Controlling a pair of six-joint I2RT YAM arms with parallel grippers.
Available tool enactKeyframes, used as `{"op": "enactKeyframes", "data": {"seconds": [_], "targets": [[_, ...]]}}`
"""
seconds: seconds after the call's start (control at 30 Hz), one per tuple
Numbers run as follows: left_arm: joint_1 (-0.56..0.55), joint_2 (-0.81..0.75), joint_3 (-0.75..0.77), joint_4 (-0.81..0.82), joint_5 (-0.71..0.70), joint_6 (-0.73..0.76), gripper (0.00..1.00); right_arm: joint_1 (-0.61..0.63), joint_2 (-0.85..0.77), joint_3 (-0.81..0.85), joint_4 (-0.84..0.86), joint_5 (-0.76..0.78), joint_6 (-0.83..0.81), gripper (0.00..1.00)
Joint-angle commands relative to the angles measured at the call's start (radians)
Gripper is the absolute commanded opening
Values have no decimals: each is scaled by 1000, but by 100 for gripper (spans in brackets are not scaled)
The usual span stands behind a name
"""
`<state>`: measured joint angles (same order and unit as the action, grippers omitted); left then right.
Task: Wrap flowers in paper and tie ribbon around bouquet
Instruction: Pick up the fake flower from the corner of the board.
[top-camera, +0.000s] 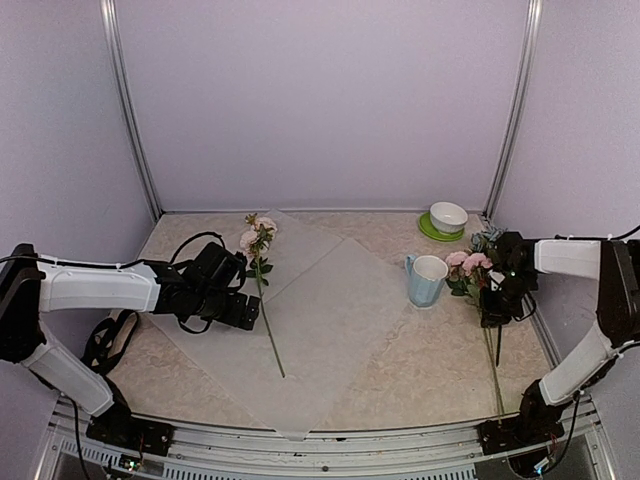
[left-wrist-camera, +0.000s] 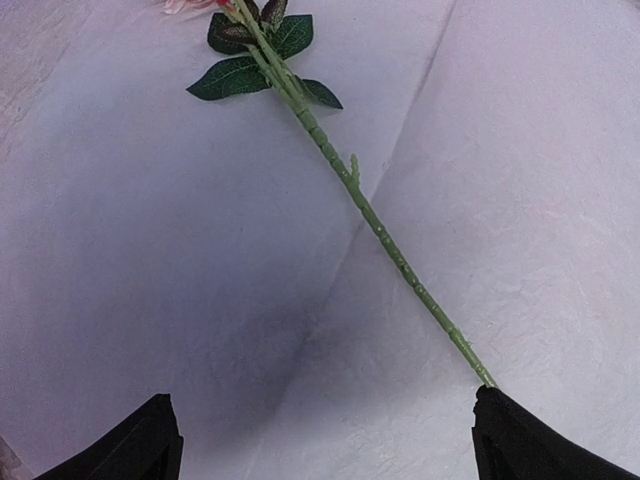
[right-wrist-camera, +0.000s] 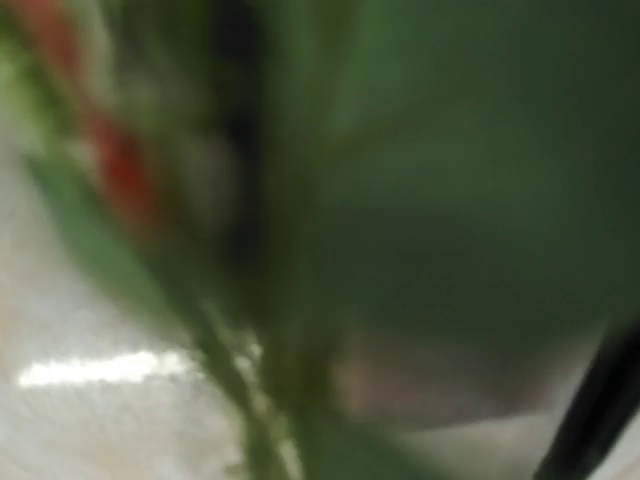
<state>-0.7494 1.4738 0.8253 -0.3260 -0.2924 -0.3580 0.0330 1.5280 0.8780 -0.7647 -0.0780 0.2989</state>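
The paper (top-camera: 320, 320) lies spread flat on the table, a wide frosted white sheet. One pink rose (top-camera: 255, 238) lies on it, its long green stem (left-wrist-camera: 380, 225) running toward the near edge. My left gripper (top-camera: 252, 312) hovers low over the sheet just left of that stem, open, and the stem's end reaches its right finger (left-wrist-camera: 540, 445). The other flowers (top-camera: 472, 264), pink roses and a blue head, lie at the right beside the mug. My right gripper (top-camera: 493, 305) is down among their stems; its wrist view is a green blur. The ribbon lies looped at the far left, and no bouquet is made yet.
A pale blue mug (top-camera: 427, 279) stands just right of the paper. A white bowl on a green saucer (top-camera: 446, 218) sits at the back right. Metal frame posts and lilac walls close in the table on three sides.
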Motion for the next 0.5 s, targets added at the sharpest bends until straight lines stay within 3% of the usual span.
{"op": "enactKeyframes", "data": {"seconds": [0.0, 0.33, 0.47], "targets": [[-8, 1, 20, -4, 0, 4, 99, 1, -40, 29, -1, 19, 8, 3], [-17, 24, 49, -11, -12, 12, 99, 16, -129, 212, -192, 73, -15, 4], [-20, 22, 63, -18, -16, 18, 99, 26, -159, 302, -262, 114, -22, 0]]}}
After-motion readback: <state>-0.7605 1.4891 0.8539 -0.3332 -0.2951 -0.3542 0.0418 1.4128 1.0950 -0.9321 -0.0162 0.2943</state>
